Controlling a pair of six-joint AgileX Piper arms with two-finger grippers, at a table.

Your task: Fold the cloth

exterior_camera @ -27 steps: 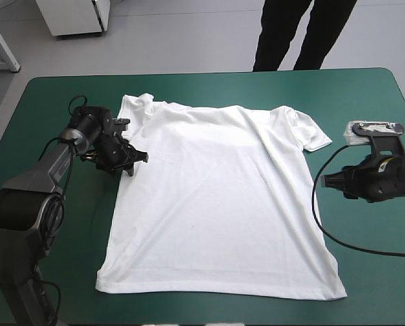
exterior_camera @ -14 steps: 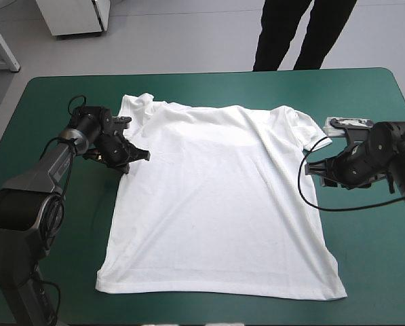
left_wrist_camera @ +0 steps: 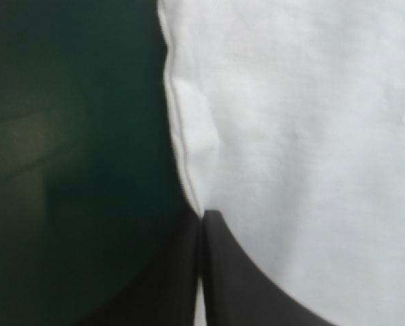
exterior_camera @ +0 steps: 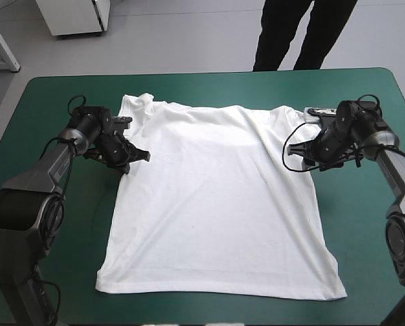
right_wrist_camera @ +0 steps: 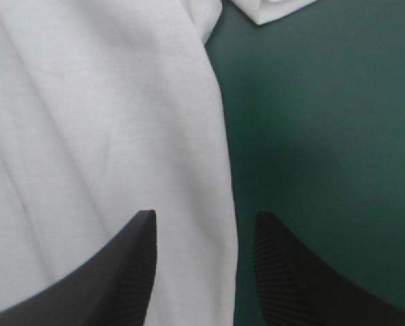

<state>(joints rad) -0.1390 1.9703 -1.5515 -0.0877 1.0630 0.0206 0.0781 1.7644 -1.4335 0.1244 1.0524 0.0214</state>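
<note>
Currently the T-shirt (exterior_camera: 216,204) lies spread flat across the middle of the teal-green table (exterior_camera: 46,102), with its collar toward the far edge. The left gripper (exterior_camera: 138,155) sits at the T-shirt's left side edge, toward the far end, its black fingers pressed together on the hem. The right gripper (exterior_camera: 294,157) is at the right side edge, fingers spread, with the hem lying between them.

The T-shirt (exterior_camera: 216,204) lies on the table (exterior_camera: 365,88); left gripper (exterior_camera: 142,156) at its far-left edge, right gripper (exterior_camera: 292,156) at its far-right edge.
</note>
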